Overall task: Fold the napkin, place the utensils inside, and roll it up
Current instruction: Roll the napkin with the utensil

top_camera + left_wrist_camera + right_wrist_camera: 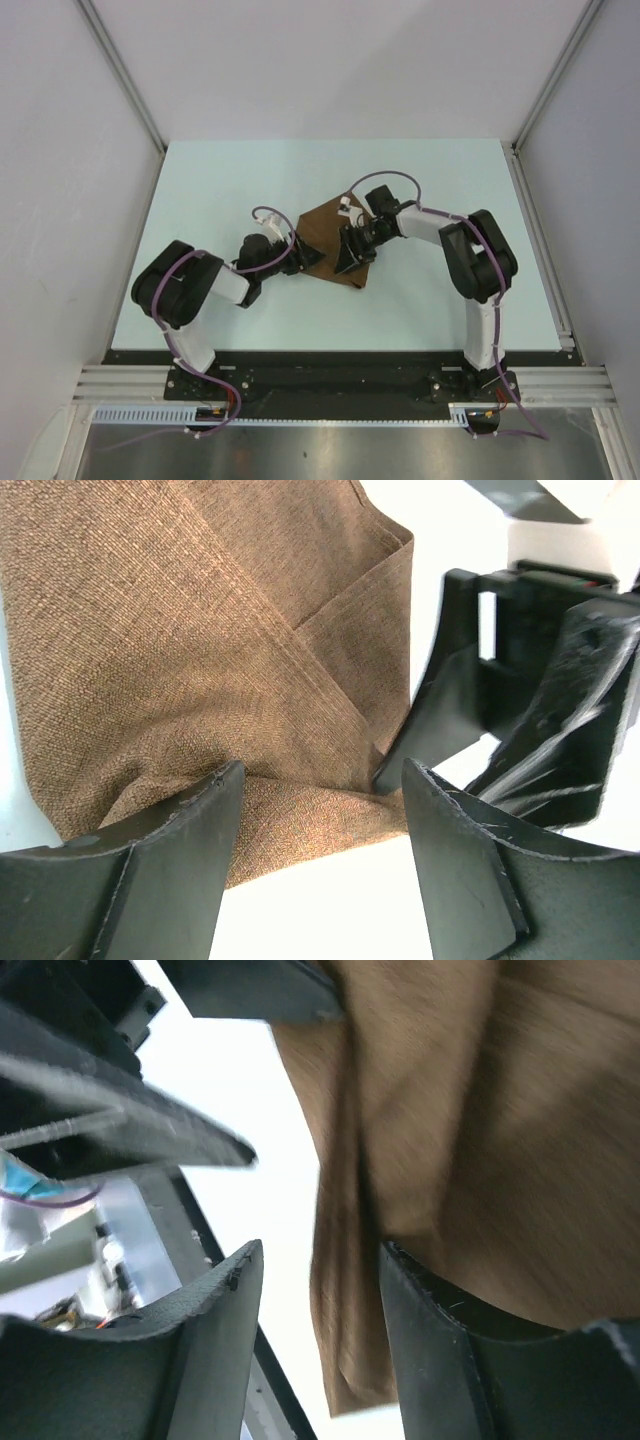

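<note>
Both the left tool (322,775) and the right tool (320,1250) hang released over the folded napkin (200,630).

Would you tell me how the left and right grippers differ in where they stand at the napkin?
The left gripper meets the napkin at its left side; the right gripper hangs over its near part. Cloth spans the gap between the left fingers; the right fingers frame a cloth edge and bare table. Both have their jaws apart, clamping nothing.
</note>
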Motion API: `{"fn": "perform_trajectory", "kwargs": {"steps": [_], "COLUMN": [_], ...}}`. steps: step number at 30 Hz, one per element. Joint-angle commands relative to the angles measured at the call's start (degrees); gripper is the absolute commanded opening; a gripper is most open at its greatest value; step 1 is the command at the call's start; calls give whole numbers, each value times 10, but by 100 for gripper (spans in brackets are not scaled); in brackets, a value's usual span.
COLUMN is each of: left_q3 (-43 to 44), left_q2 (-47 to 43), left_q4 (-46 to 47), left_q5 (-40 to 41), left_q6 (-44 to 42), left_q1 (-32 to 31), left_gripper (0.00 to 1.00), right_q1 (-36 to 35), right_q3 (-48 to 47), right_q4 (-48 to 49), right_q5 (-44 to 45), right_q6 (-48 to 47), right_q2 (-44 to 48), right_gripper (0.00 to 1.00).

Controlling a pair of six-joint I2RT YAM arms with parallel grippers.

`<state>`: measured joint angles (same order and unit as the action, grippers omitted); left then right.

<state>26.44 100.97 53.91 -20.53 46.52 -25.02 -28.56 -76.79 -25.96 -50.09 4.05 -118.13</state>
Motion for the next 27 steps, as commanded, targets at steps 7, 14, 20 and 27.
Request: {"fn": "perform_trajectory", "kwargs": {"steps": [7, 14, 20, 27], "left_q3": [-14, -11, -5, -1], "left_q2": [30, 24, 22, 15], "left_q4": [-44, -63, -74, -89], "left_q5": [30, 30, 26, 23], "left_q6": [-2, -3, -7, -10], "left_q1": [1, 1, 1, 1], "left_gripper": [71, 71, 71, 71], "right_q1": [21, -22, -50, -106], "right_q3": [160, 243, 284, 278], "right_q4": [99, 220, 300, 277], "right_q5": [132, 255, 296, 361], "right_q6": [-19, -1, -7, -39], "right_q2": [157, 249, 327, 312], "right_gripper": [56, 58, 67, 68]}}
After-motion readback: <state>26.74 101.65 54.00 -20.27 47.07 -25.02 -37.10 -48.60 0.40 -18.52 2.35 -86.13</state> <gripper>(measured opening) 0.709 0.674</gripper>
